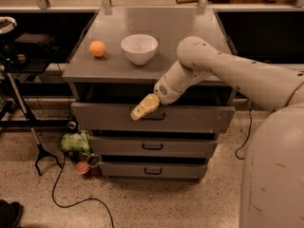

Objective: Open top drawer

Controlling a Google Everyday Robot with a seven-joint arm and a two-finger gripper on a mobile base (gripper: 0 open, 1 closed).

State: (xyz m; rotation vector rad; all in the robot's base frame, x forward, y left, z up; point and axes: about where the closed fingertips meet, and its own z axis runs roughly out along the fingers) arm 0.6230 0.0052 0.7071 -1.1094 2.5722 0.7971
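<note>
Three grey drawers in one stack. Top drawer (199, 120), the widest, juts forward with a dark gap showing behind its front panel. Tool (144, 108) sits against that panel's upper edge, just left of the drawer's black bar handle (154, 118); whether it is apart, together or clamped cannot be told. Arm (228, 72) slants in from the drawer's right. Above the drawer, the worktop (180, 37) carries an orange (97, 48) and a white bowl (139, 48).
</note>
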